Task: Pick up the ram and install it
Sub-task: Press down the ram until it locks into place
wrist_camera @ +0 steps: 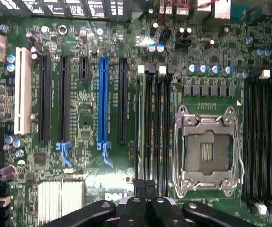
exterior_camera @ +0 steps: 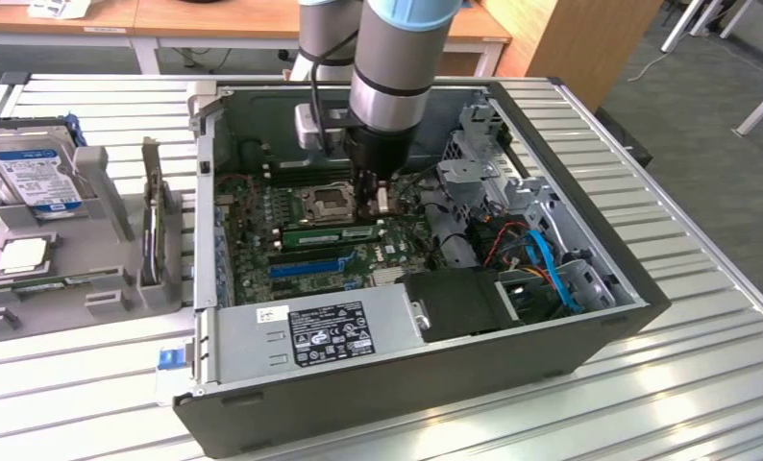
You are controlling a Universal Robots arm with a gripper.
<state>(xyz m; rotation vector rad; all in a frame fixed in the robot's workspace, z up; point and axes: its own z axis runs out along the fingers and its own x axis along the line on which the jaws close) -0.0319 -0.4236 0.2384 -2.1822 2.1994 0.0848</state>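
Where the exterior view comes nearest, an open computer case lies on its side on a slatted metal table, with the grey power supply along its near edge. Blue cables sit in the bay toward the exterior view's right.

Behind the power supply is the motherboard, with a blue expansion slot nearest. Next back, the ram shows as a green stick lying along the bank of black memory slots, between the blue slot and the processor socket. Whether it is fully seated cannot be told.

The gripper hangs straight down from the arm, just over the end of that slot bank toward the exterior view's right. Its jaws are closed. Whether anything is pinched between them, or whether they touch the ram, cannot be told. In the wrist view the black fingers are together over the slot ends, and the socket stands empty.

Off toward the exterior view's left, a grey tray holds a hard drive upright.
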